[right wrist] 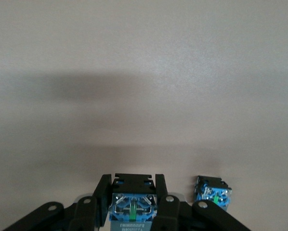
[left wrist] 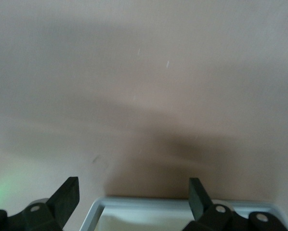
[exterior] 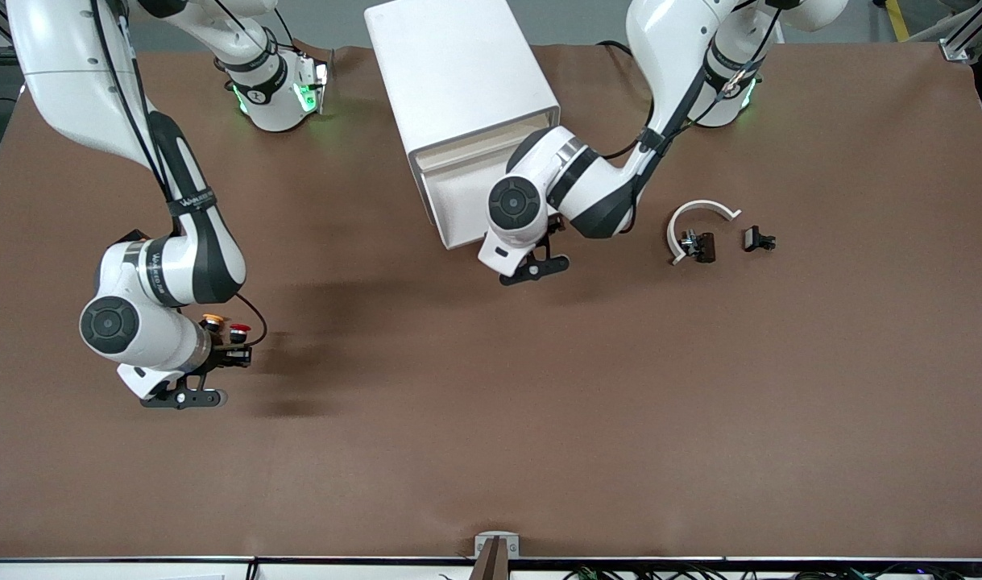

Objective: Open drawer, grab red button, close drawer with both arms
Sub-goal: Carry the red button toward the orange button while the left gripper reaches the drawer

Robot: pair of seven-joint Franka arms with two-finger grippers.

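Note:
My right gripper (exterior: 234, 354) is low over the table toward the right arm's end. It is shut on the button (right wrist: 133, 206), gripping its blue-and-black base; the red cap (exterior: 239, 329) shows at the fingertips in the front view. A like button with an orange-yellow cap (exterior: 211, 321) stands beside it, and its base also shows in the right wrist view (right wrist: 213, 193). The white drawer (exterior: 458, 211) is pulled out of its cabinet (exterior: 457, 72). My left gripper (exterior: 531, 256) is at the drawer's front corner. Its fingers (left wrist: 66, 198) are open and empty, with the drawer's rim (left wrist: 158, 204) between them.
A white curved piece (exterior: 702, 211) lies toward the left arm's end of the table, with a small black part (exterior: 698, 245) at it and another black part (exterior: 758, 239) beside it. A bracket (exterior: 496, 546) sits at the table's edge nearest the front camera.

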